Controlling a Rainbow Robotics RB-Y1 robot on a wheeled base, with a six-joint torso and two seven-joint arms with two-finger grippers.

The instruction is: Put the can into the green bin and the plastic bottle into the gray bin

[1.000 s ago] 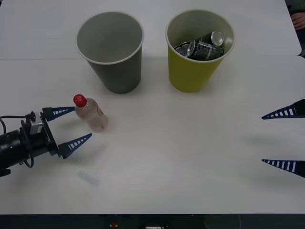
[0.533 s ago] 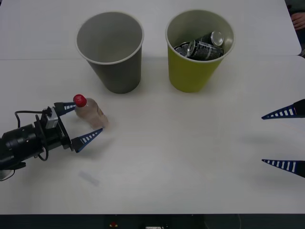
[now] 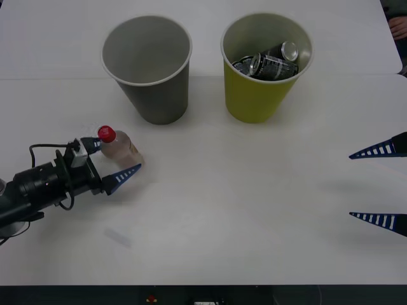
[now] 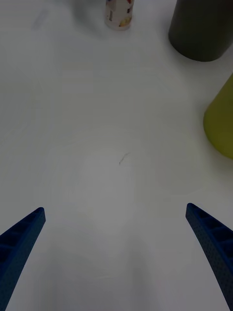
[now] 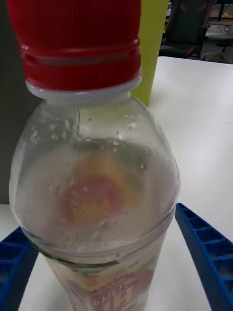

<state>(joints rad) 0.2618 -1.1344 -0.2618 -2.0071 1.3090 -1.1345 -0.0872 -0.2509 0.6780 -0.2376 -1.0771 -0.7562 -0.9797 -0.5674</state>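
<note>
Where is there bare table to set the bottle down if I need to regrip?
Widest bare patch: mid-table between the plastic bottle and the open right gripper, in front of both bins. Also clear along the near edge. Crowded: the gap between the gray bin and green bin, and around the open left gripper straddling the bottle.

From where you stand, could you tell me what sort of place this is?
Probably an office or lab test bench: a plain white table carrying only the gray bin, green bin and plastic bottle, with office chairs behind.
</note>
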